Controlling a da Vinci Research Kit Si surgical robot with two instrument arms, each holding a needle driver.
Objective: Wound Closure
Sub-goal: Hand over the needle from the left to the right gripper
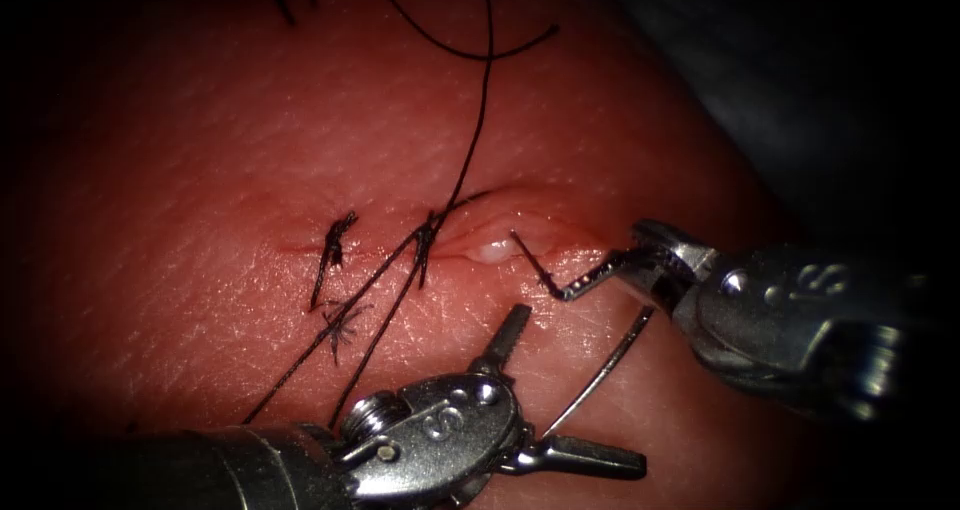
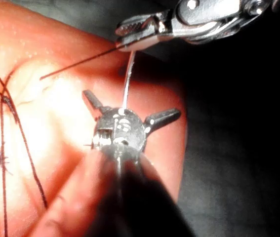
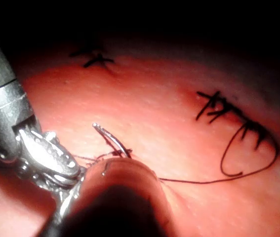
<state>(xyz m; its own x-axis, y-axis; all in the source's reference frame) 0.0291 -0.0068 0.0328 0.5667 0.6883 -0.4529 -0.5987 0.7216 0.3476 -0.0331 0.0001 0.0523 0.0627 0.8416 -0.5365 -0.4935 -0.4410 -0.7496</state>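
The tissue (image 1: 200, 170) is seen with its cut (image 1: 500, 232) partly closed: two knotted stitches (image 1: 335, 250) are counted at the cut's left end, and the right end is left gaping. The right tool (image 1: 575, 290) is parked just right of that gap, its fingers clamped shut on the needle (image 1: 600, 370). The needle's bright curve is carried down from the cut, clear of the tissue. A dark, thin length is also pointed from those fingers at the cut; needle point or thread, it cannot be told. Below the cut, the left tool (image 1: 580, 390) is spread wide, nothing held, the needle's arc framed between its fingers. A hand-over is judged to be on: a grip is best taken on the needle's body, square to the curve. The right hold should be kept until that grip is sure, with the thread (image 1: 470, 140) left slack above the cut. An "S"-like stamp is read on each tool's wrist.
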